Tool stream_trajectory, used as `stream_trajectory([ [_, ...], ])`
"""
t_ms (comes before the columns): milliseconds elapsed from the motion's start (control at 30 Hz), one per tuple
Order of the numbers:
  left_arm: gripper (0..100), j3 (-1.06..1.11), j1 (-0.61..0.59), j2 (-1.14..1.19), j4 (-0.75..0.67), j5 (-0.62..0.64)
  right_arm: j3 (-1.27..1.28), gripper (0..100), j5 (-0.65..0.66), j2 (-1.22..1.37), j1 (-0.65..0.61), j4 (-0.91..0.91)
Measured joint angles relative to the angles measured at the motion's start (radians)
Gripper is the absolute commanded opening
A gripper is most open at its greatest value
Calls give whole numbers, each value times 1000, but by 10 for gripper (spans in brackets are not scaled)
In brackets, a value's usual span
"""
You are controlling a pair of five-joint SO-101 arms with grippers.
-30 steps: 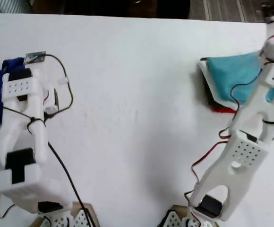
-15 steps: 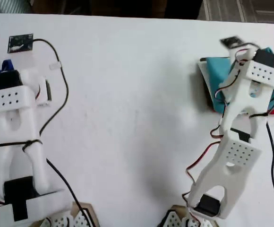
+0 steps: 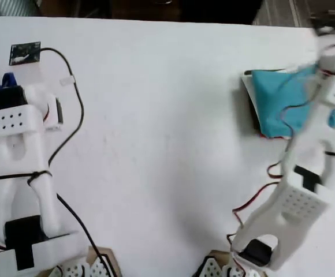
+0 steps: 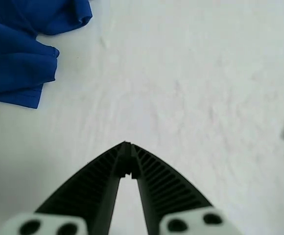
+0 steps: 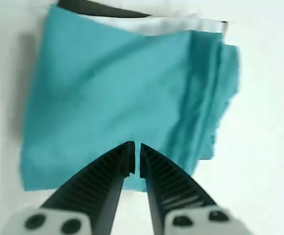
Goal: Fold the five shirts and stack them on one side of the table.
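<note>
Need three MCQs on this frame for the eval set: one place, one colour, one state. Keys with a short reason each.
1. Where does the blue shirt lie?
A. on top of another shirt
B. on the table beside the left arm
C. hanging from a gripper

2. What colour is the top shirt of the stack by the right arm?
A. red
B. white
C. teal

3. How is the left gripper?
A. wide open
B. shut on the blue shirt
C. shut on nothing

Key:
1 B: the high view shows blue cloth on the table next to the left arm.
2 C: teal cloth covers the pile.
3 C: its fingertips meet over bare table, apart from the shirt.
</note>
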Motion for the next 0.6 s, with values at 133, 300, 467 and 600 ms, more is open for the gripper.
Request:
stream_trajectory([
  [133,27,0,2,0,0,0,15,26,0,110,97,-201],
  [300,27,0,2,0,0,0,8,26,-3,281,127,-350],
  [467,27,0,2,0,0,-11,-86,26,-41,342,133,-356],
  [600,27,0,2,-2,12,-66,-249,30,-264,341,186,-290],
])
